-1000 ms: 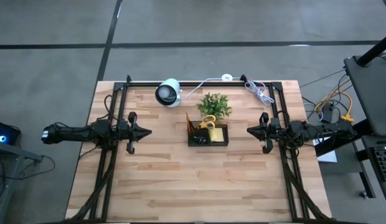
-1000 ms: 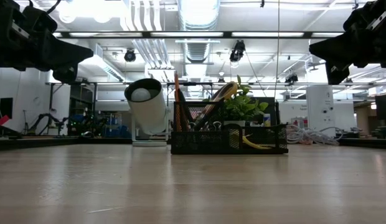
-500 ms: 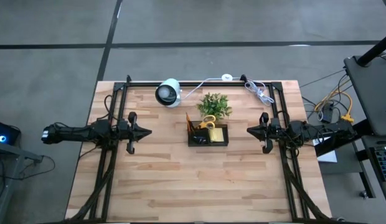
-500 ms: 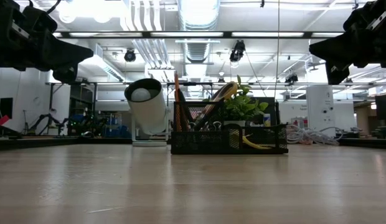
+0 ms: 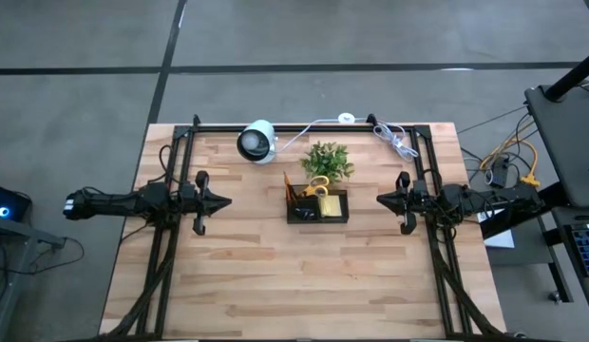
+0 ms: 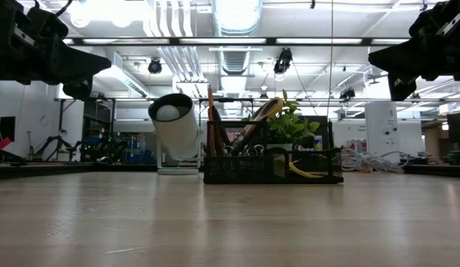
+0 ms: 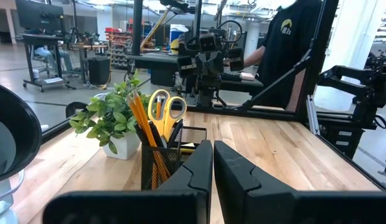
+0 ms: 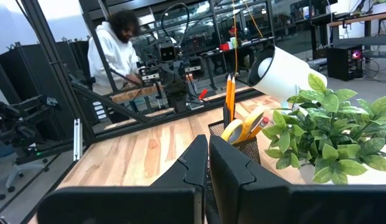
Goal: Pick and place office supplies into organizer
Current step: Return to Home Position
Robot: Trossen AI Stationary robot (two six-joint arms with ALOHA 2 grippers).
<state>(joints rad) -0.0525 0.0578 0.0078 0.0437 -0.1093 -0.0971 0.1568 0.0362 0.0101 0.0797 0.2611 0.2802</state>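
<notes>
- Left gripper [image 5: 221, 200]: fingers pressed together with nothing between them. It hangs over the table's [image 5: 275, 275] left side, tips pointing toward the middle.
- Right gripper [image 5: 381, 199]: also clenched and empty, mirrored over the right side.
- Both are raised and well apart from the work. This reads as a parked pose, with no grasp in preparation.
- Organizer [image 5: 318, 220]: mid-table between the two grippers, just beside the plant [image 5: 327, 160] and near the white lamp [image 5: 257, 141].
- Scissors [image 5: 317, 186] stand handles-up and pencils [image 5: 287, 182] stand upright in the tall compartment, probably so the long items lean on the mesh wall.
- Yellow pad [image 5: 331, 204] lies flat in a low compartment.
- Black clips sit in the organizer; blue block: I cannot make it out.
- Every supply I can find sits in the organizer, so the sorting looks finished.
</notes>
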